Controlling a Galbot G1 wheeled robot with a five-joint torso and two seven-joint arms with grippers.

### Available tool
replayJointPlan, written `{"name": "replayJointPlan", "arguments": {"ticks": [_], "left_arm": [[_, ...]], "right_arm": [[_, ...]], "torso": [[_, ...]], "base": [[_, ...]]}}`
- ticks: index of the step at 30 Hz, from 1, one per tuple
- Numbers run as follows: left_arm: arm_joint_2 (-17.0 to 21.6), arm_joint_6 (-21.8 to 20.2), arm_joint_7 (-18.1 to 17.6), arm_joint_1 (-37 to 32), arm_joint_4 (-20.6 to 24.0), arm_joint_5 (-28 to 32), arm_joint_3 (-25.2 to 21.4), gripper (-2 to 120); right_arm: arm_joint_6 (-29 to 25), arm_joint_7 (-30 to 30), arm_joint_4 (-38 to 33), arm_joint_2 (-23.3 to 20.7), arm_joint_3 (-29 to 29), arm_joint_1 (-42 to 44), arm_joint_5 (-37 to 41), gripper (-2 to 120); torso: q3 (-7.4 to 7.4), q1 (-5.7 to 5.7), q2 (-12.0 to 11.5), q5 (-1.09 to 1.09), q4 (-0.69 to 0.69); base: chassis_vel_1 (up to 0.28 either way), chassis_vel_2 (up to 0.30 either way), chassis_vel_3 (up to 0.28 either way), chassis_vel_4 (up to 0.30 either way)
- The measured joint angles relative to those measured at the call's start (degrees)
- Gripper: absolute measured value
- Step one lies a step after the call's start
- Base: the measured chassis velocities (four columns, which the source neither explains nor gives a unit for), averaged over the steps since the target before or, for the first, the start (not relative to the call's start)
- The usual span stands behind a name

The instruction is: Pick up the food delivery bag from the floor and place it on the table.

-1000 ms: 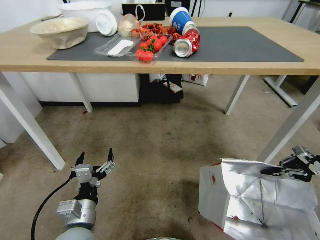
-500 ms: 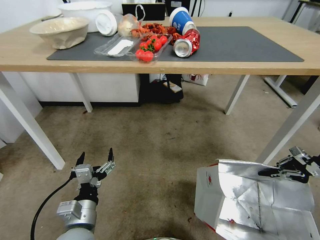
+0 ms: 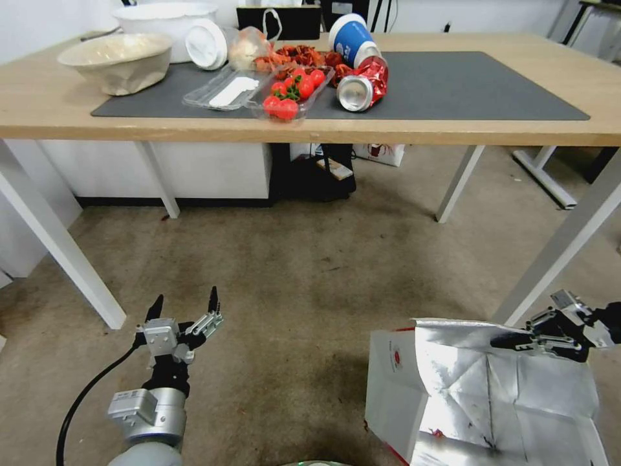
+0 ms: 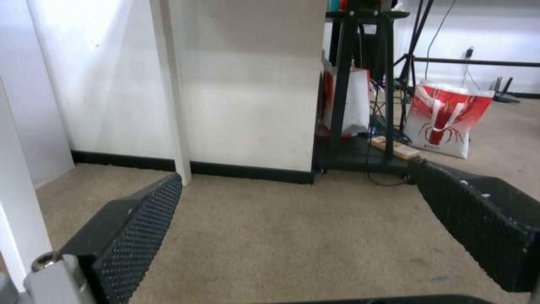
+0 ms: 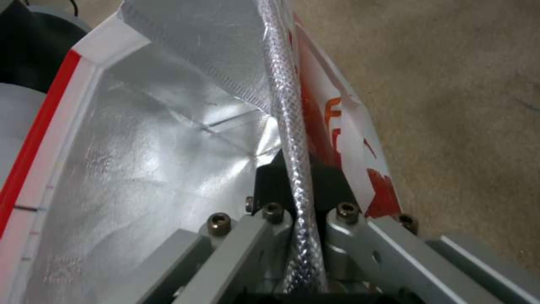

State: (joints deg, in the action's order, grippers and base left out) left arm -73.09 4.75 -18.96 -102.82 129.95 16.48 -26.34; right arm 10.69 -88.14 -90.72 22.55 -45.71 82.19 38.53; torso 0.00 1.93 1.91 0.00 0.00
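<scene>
Stained carpet floor under the light-wood table | right gripper fingers clamped on the food delivery bag rim and strap, foil mouth gaping, low at the robot's right near a white table leg | left gripper fingers spread wide, hovering empty over carpet

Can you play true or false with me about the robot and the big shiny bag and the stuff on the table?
1. The right gripper is shut on the food delivery bag at its rim. True.
2. The left gripper is holding the bag too. False: its fingers are open and empty, low over the floor.
3. The bag is already on the table. False: it is down by the floor, near a table leg.
4. A crushed red can lies on the table's dark mat. True.
</scene>
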Motion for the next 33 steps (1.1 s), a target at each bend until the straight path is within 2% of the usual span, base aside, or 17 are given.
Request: {"name": "replayJointPlan", "arguments": {"ticks": [16, 33], "left_arm": [[0.47, 0.78, -0.49, 0.38, 0.02, 3.47, 0.1, 100], [0.76, 0.51, -0.31, 0.56, -0.14, 3.99, 0.04, 100]], "right_arm": [[0.32, 0.0, -1.05, 1.68, 0.01, 0.38, -0.53, 0], [0.59, 0.01, -1.36, 2.88, 0.16, 0.31, -0.79, 0]], "torso": [[0.19, 0.03, 0.37, 0.0, 0.0], [4.08, 0.29, 4.45, 0.01, 0.0]], "base": [[0.0, 0.0, 0.0, 0.0], [0.0, 0.0, 0.0, 0.0]]}}
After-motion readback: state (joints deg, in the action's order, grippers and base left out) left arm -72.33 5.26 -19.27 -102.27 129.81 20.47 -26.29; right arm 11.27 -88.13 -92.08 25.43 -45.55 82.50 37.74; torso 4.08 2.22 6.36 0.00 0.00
